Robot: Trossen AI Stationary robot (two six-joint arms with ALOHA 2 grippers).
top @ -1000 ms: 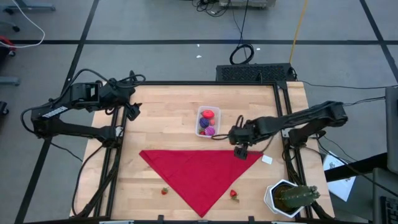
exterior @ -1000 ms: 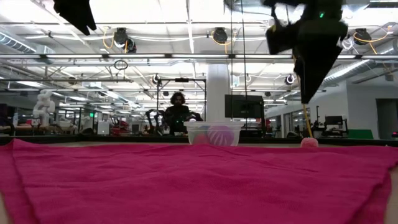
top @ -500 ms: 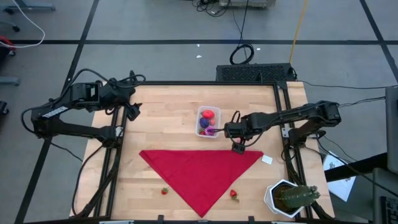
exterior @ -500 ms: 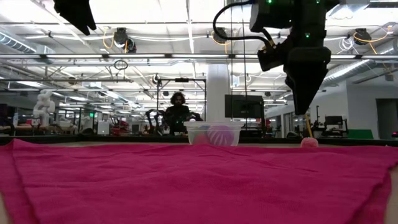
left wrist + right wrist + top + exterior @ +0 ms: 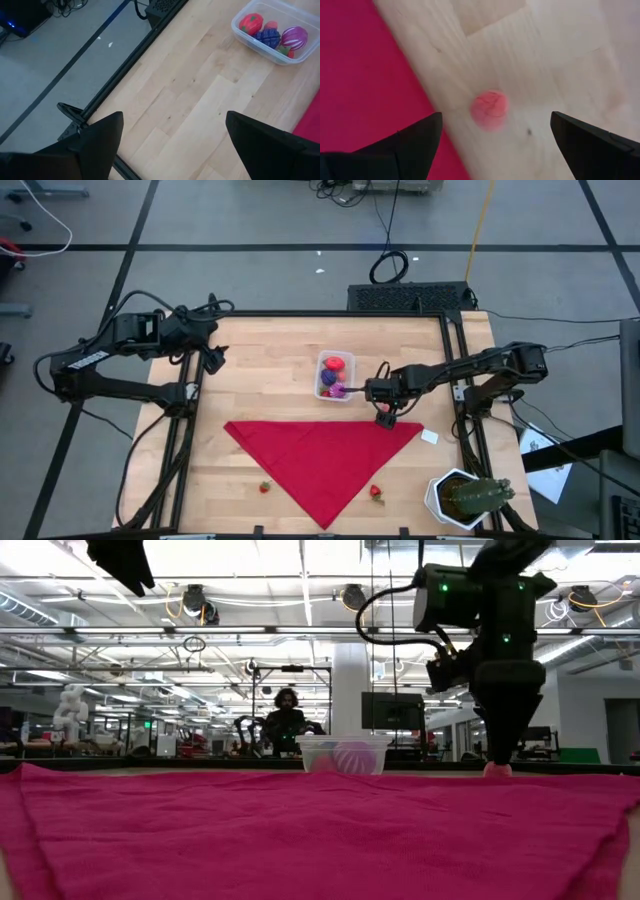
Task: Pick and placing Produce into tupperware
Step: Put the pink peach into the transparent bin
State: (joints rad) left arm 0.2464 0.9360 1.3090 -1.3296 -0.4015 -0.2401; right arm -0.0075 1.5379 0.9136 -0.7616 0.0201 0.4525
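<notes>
My right gripper is open and points down over a pinkish round produce piece that lies on the bare wood beside the red cloth's edge; its fingers stand on either side of the piece, apart from it. In the low view the right gripper hangs just above this piece. The clear tupperware sits near the table's middle with red, purple and magenta produce inside. Two red strawberries lie near the table's near edge. My left gripper waits open at the table's left.
A red cloth lies spread as a triangle over the table's near half. A white pot with a green cactus stands at the near right corner. A small white tag lies right of the cloth. A person sits in the room behind.
My right gripper has come down toward the pinkish produce piece beside the cloth's far right corner, its fingers still pointing down. The produce, the tub and the cloth have kept still.
</notes>
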